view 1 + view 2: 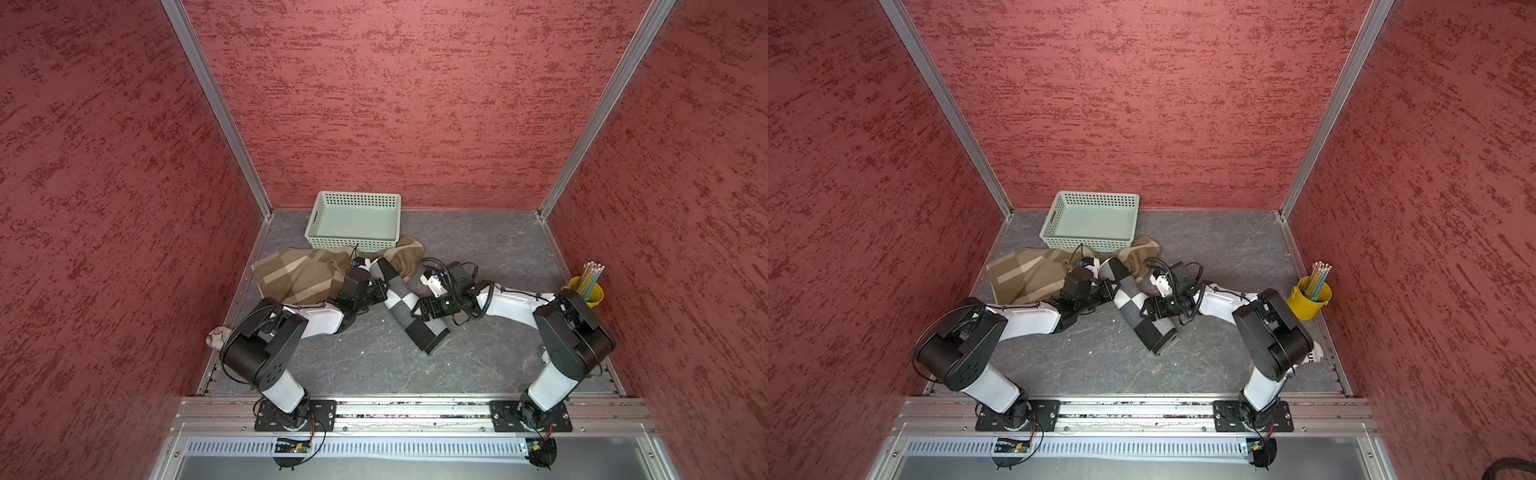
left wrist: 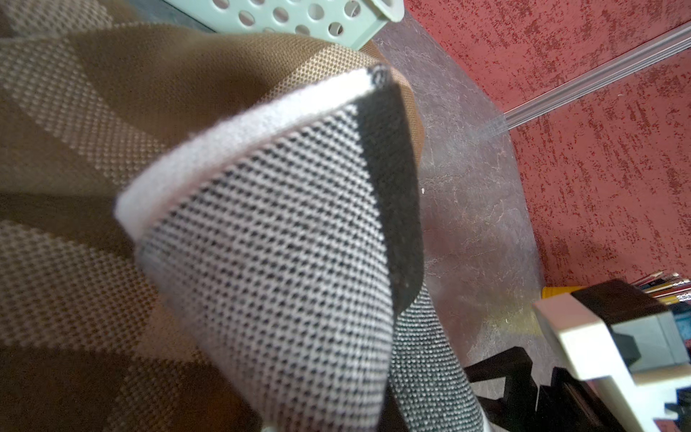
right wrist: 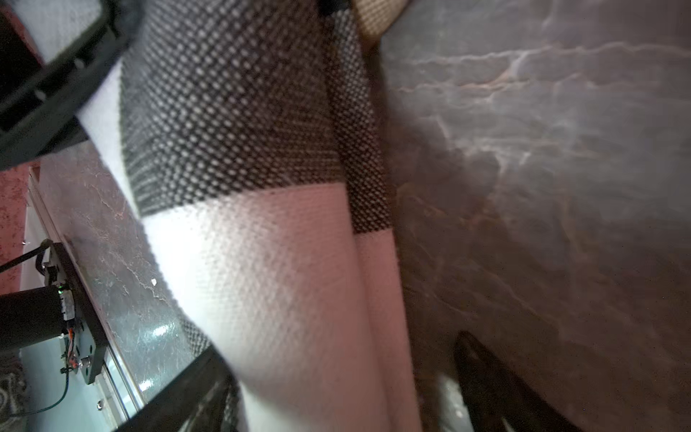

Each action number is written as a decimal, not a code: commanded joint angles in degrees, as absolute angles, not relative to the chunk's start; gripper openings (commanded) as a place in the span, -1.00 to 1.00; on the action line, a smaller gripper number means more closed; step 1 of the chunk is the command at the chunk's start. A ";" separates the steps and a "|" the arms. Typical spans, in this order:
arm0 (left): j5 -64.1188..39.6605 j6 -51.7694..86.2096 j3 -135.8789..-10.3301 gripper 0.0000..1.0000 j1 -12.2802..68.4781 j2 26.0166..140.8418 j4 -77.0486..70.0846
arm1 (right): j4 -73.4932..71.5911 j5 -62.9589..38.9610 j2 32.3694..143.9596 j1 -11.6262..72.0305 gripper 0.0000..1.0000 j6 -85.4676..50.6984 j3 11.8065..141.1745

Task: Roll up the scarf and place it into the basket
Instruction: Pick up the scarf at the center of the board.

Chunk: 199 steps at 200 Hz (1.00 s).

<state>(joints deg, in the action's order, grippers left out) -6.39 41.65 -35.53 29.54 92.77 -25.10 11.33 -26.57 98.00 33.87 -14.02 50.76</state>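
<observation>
The scarf (image 1: pixel 428 332) (image 1: pixel 1156 330) is a black, grey and white checked roll lying slantwise on the grey floor mat. My left gripper (image 1: pixel 384 291) (image 1: pixel 1115 289) is at its far end, shut on a flap of the scarf (image 2: pixel 280 262), which fills the left wrist view and hides the fingertips. My right gripper (image 1: pixel 417 309) (image 1: pixel 1144 309) (image 3: pixel 332 385) stands open across the roll's middle (image 3: pixel 280 262), one dark finger (image 3: pixel 486 374) clear of the cloth. The pale mint basket (image 1: pixel 353 242) (image 1: pixel 1088 243) stands empty by the back wall, just beyond the roll.
A brown and tan checked cloth (image 1: pixel 299 274) (image 1: pixel 1030 274) (image 2: pixel 112 112) lies crumpled between the basket and my left arm. A yellow bucket of pencils (image 1: pixel 586 291) (image 1: pixel 1308 301) stands at the right wall. Red walls close in three sides.
</observation>
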 commanded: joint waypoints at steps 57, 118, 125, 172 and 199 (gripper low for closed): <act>-3.81 43.15 -32.54 -1.00 28.83 92.04 -29.27 | 10.44 -24.56 107.26 41.84 0.38 -22.21 44.17; -1.68 41.66 -32.67 -1.00 28.56 84.55 -23.96 | 15.33 -21.50 99.57 41.84 -1.00 -22.92 46.30; -1.67 41.57 -32.93 -1.00 28.56 83.16 -22.78 | 17.07 -20.64 98.26 41.84 -1.00 -22.49 47.62; -1.33 38.59 -37.64 -1.00 29.10 72.91 -13.63 | 32.20 -10.97 92.38 41.66 -1.00 -15.94 61.44; -2.07 37.19 -41.13 -1.00 27.08 70.92 -12.68 | 38.93 -4.78 94.62 40.42 -1.00 -9.42 72.68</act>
<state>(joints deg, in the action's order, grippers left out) -3.44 40.12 -37.10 29.19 73.30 -12.25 27.31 -14.31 93.97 41.76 -16.32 64.69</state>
